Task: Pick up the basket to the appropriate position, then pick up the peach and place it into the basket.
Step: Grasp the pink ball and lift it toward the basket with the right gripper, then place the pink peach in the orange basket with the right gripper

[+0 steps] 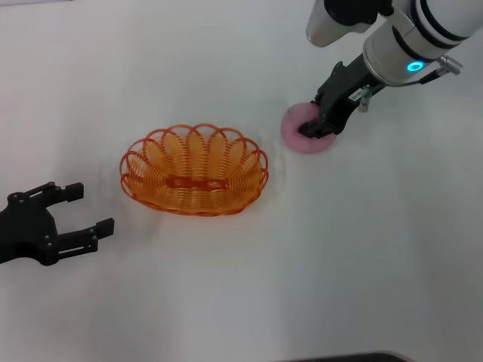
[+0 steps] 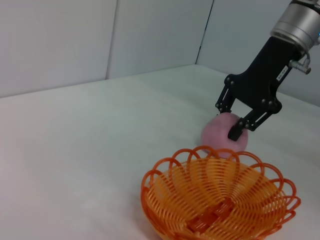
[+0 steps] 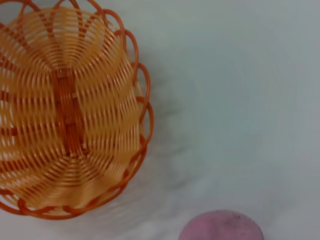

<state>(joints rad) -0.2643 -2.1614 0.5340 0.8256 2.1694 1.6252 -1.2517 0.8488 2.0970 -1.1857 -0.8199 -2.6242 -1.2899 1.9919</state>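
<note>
The orange basket point(image 1: 194, 170) sits upright on the white table, a little left of centre; its looped rim shows close up in the left wrist view point(image 2: 220, 200) and the right wrist view point(image 3: 65, 105). To its right the pink peach point(image 1: 296, 136) rests on the table. My right gripper point(image 1: 317, 130) is lowered over the peach point(image 2: 220, 135), closed on it, with one finger on either side of its top point(image 2: 227, 122). Only the peach's upper edge point(image 3: 221, 227) shows in the right wrist view. My left gripper point(image 1: 90, 209) lies open near the table's left side, apart from the basket.
White table surface point(image 1: 339, 264) spreads all around the basket and the peach. Pale wall panels point(image 2: 75, 40) stand behind the table in the left wrist view.
</note>
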